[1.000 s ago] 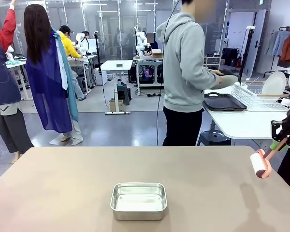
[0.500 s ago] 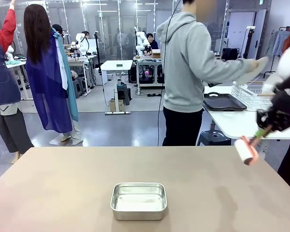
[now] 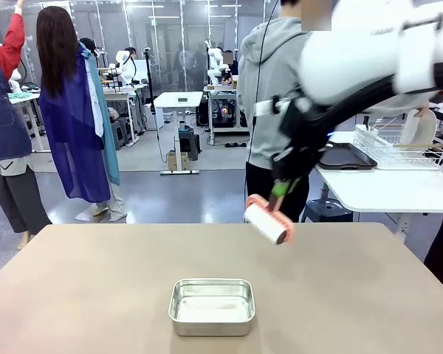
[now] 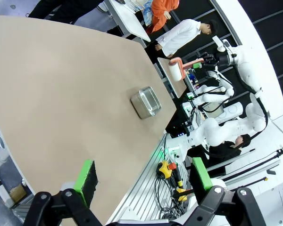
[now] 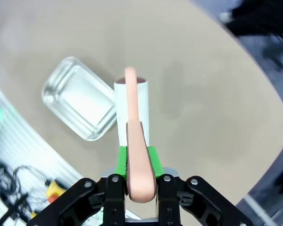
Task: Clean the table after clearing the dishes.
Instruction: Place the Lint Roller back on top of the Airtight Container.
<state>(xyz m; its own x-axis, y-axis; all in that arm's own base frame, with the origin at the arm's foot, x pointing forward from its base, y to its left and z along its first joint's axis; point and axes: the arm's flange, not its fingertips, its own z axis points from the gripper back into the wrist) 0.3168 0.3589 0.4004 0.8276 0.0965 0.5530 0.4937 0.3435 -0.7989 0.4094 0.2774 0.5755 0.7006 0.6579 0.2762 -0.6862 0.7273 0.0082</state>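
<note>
**Count of the things that are showing**

One large taupe worktop (image 3: pixel 96 295) is lying in front of the robot. One small steel pan (image 3: pixel 211 306) is sitting on it. One lint roller (image 3: pixel 266 219) with a pink handle is hanging above the worktop. Two end effectors are showing: the right end effector (image 5: pixel 137 165) is gripping the roller handle, and the left end effector (image 4: pixel 144 176) is standing with its two green pads apart, holding nothing. One dark tray (image 3: pixel 345 156) and one white wire rack (image 3: pixel 395 151) are lying on one white side table (image 3: pixel 376 190). One person in a grey hoodie (image 3: pixel 269 88) is standing beside that table.
</note>
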